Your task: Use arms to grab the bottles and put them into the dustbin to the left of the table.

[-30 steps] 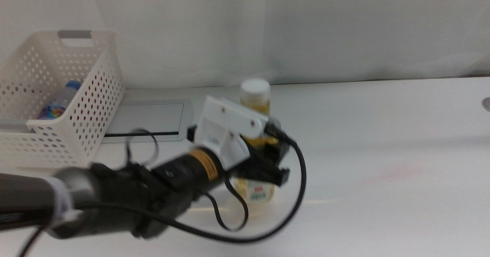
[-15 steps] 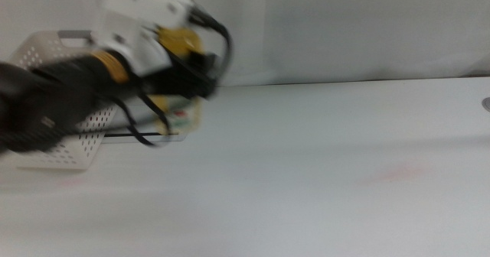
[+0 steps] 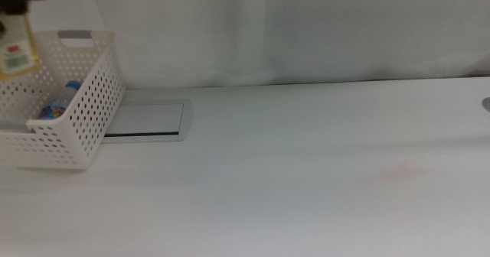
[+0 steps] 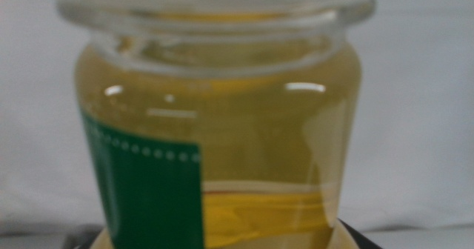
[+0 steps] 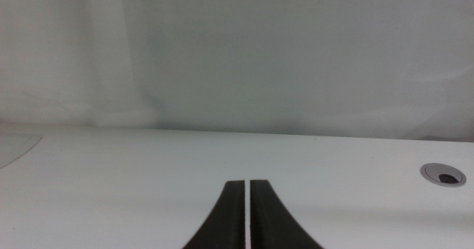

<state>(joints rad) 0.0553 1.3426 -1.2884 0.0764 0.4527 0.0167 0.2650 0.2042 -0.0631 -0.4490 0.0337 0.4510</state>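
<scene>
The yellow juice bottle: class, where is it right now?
In the middle view, the yellow juice bottle hangs at the far left edge, above the white perforated plastic basket holding a small blue-capped bottle.

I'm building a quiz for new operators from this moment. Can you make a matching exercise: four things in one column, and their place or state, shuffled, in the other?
Things:
1. yellow juice bottle
2. water bottle
3. grey hatch
4. right tool

Places or states:
A. set flat into the table, beside the dustbin
B. lying inside the dustbin
C. jaws closed together, low over bare tabletop
D. held up above the dustbin, at the picture's left edge

Pairs: 1-D, 2-B, 3-A, 4-C
</scene>
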